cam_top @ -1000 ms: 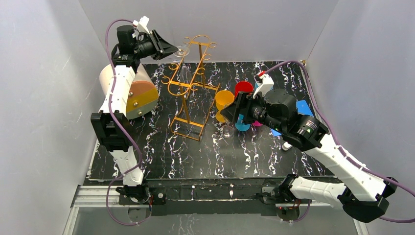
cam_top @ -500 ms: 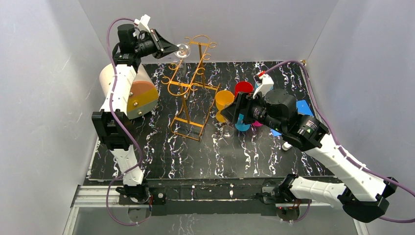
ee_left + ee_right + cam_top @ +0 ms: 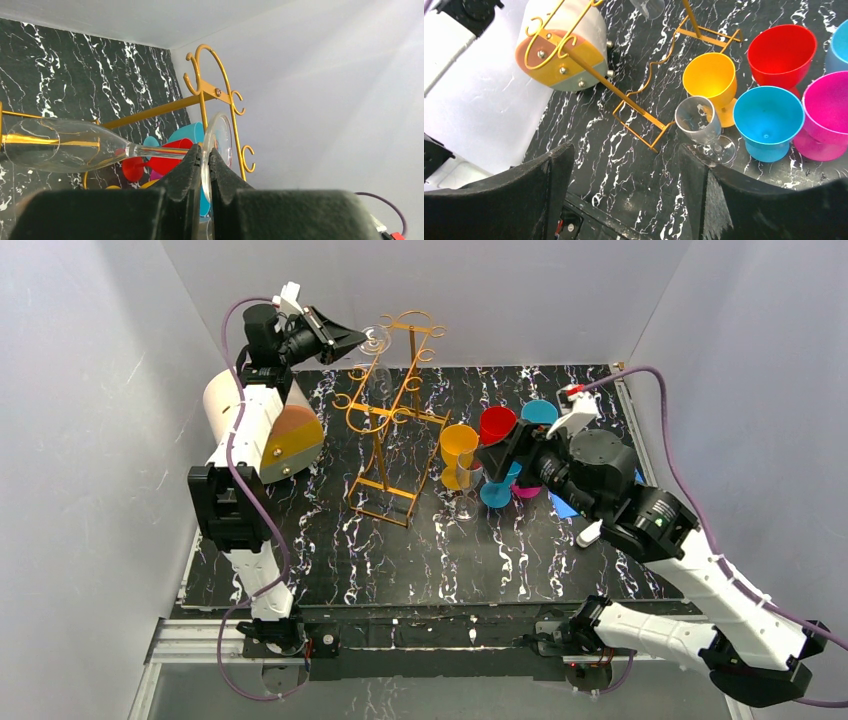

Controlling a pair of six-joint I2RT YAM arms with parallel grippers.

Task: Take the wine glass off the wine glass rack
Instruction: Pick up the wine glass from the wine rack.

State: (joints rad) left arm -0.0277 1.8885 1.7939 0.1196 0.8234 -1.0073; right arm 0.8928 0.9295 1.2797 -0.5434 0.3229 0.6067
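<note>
Left wrist view: the left gripper (image 3: pixel 205 154) is pinched tight on the round foot of the clear, long-stemmed wine glass (image 3: pixel 60 149). The slim bowl stretches away from the fingers, high on the tall golden-orange wire rack (image 3: pixel 209 95) at the far left of the black marbled table (image 3: pixel 330 550). Its stem may rest on a rail, but that is hard to tell. The right gripper (image 3: pixel 626 160) hangs with its fingers spread wide above the coloured plastic goblets (image 3: pixel 769 120).

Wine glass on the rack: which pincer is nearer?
Left. Left pincer is shut on the foot of the wine glass; right pincer hangs open near the coloured cups, beside the rack.
</note>
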